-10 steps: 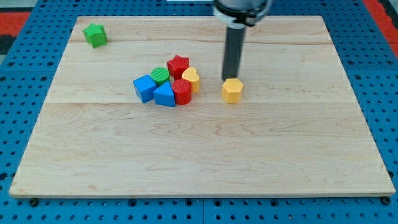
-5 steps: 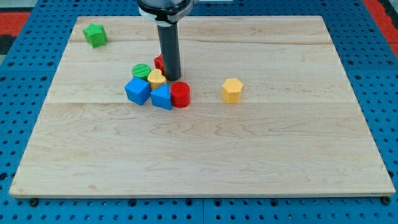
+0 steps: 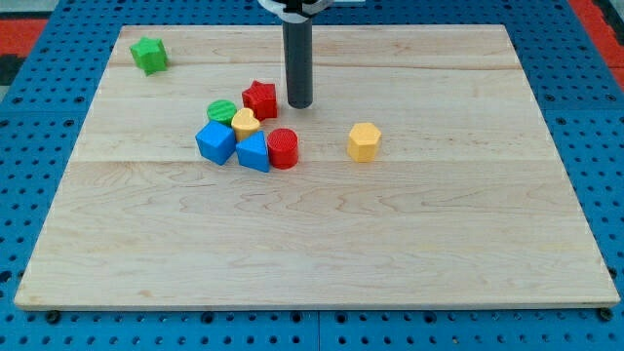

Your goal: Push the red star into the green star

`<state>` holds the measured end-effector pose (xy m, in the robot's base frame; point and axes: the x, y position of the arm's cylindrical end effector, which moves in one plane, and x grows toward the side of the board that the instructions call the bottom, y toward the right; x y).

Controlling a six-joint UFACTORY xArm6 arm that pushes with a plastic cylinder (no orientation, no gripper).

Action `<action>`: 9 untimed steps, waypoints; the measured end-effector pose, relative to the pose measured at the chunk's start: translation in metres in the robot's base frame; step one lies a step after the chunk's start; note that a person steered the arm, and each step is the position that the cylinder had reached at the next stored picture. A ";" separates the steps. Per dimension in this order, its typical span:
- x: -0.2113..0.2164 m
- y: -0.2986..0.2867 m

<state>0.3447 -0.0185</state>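
The red star (image 3: 259, 98) sits a little above the board's middle, at the top right of a cluster of blocks. The green star (image 3: 149, 55) lies alone near the board's top left corner, far from the red star. My tip (image 3: 299, 103) is on the board just right of the red star, with a small gap between them. The dark rod rises straight up from it and leaves the view at the top.
The cluster holds a green cylinder (image 3: 222, 110), a yellow heart-like block (image 3: 245, 123), a blue cube (image 3: 215, 142), a blue triangular block (image 3: 253, 152) and a red cylinder (image 3: 283, 148). A yellow hexagon (image 3: 364, 141) stands alone to the right. The wooden board (image 3: 312, 244) lies on a blue pegboard.
My tip swept left from beside the yellow hexagon into the cluster, shoving its blocks left, then drew back up and right. The red star now stands free at the cluster's top right.
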 end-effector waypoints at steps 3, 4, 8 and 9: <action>0.010 -0.045; -0.004 -0.118; -0.010 -0.209; -0.027 -0.209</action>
